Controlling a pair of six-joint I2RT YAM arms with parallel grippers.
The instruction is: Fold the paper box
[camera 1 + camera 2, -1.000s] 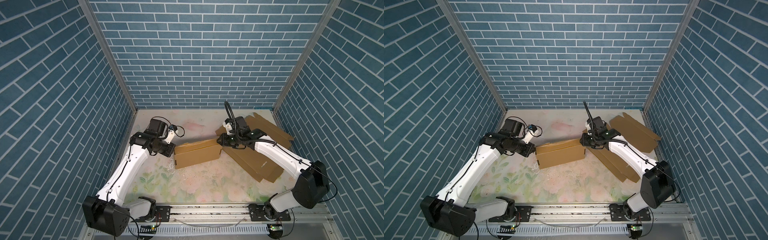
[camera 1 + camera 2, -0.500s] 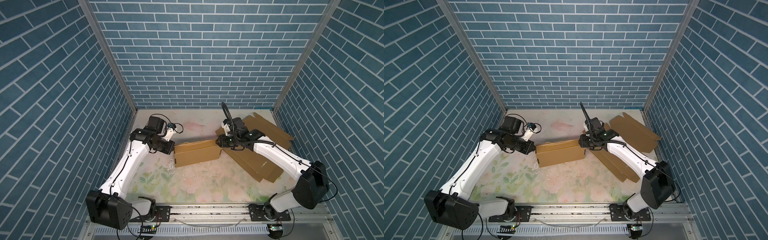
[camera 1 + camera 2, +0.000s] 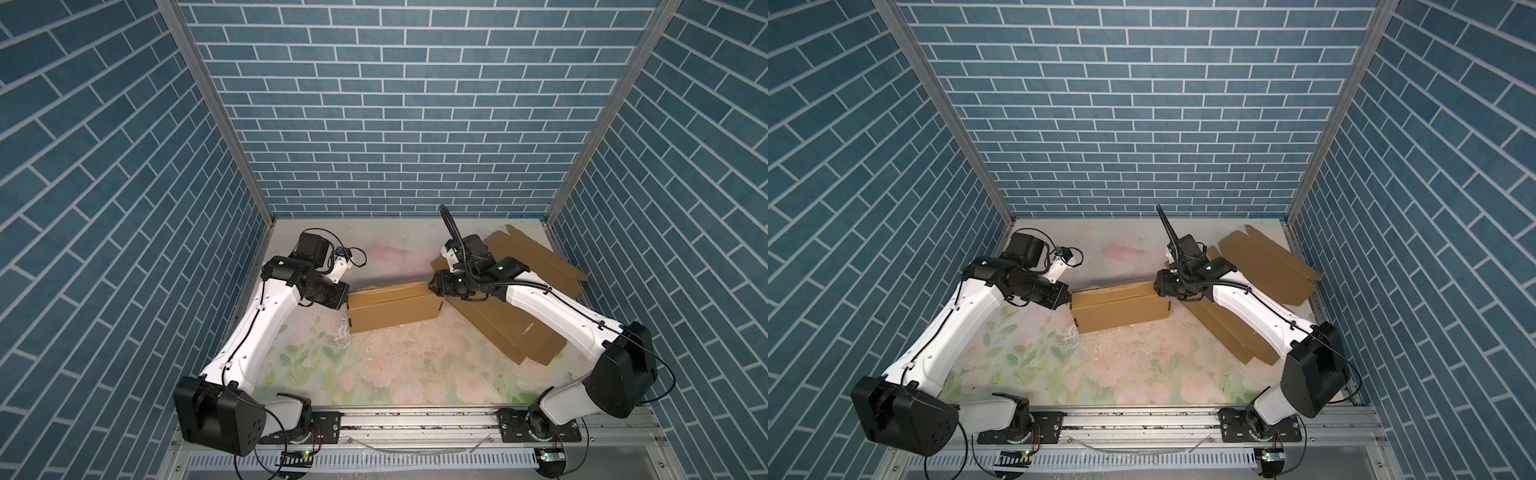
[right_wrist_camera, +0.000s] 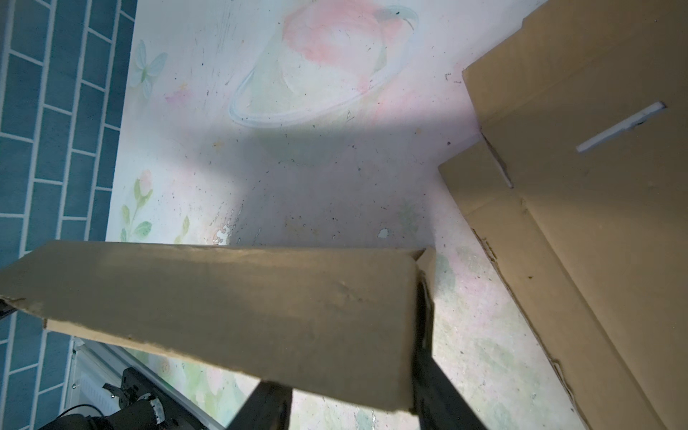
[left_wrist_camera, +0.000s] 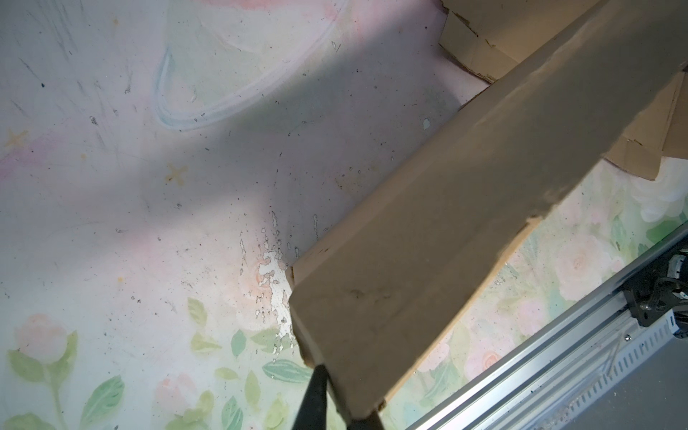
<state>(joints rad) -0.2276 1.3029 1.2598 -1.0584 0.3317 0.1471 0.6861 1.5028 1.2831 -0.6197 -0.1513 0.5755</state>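
The paper box (image 3: 395,309) (image 3: 1119,309) is a long brown cardboard box lying across the middle of the floral table in both top views. My left gripper (image 3: 345,296) (image 3: 1068,301) is at its left end. In the left wrist view the gripper (image 5: 340,409) is shut on the edge of the box (image 5: 428,223), with the cardboard pinched between the two fingers. My right gripper (image 3: 434,286) (image 3: 1158,287) is at the right end. In the right wrist view the gripper (image 4: 346,353) stands open and straddles the box's end panel (image 4: 242,298), one finger (image 4: 424,335) lying along its end edge.
A stack of flat cardboard blanks (image 3: 511,328) (image 3: 1229,328) lies under my right arm. Another unfolded blank (image 3: 536,257) (image 3: 1266,266) sits at the back right. Blue brick walls close three sides, and a metal rail (image 3: 415,419) runs along the front.
My right gripper's jaws have spread wider at the box's right end. The left arm has pressed in a little closer to the left end. The box stays in place.
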